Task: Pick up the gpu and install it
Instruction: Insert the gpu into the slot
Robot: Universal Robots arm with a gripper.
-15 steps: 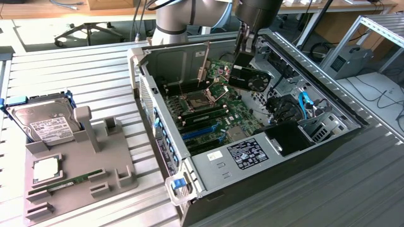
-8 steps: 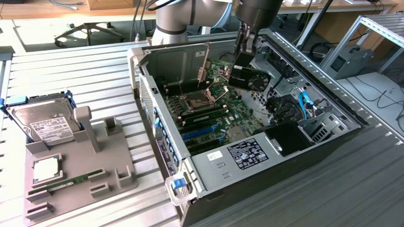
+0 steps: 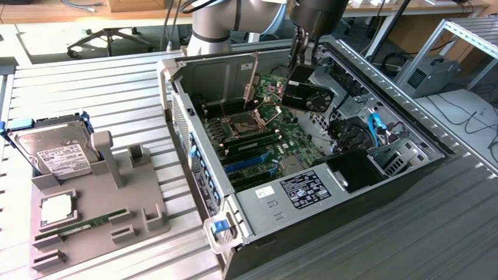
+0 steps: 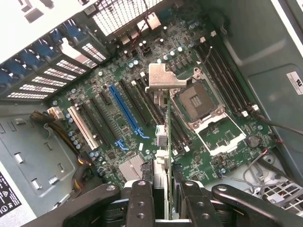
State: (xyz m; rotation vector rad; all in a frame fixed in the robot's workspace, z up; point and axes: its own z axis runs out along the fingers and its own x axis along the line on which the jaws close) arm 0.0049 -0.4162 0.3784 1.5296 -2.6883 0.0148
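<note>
gpu (image 3: 308,93) held by fingers (image 4: 141,204), long axis parallel to motherboard (image 4: 187,47), bracket (image 4: 163,79) foremost

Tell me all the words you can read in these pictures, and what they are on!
No text reads clearly.
Hard drive label: print too small to read.
Black case sticker: print too small to read.
White case label: blurred, unreadable.
</note>
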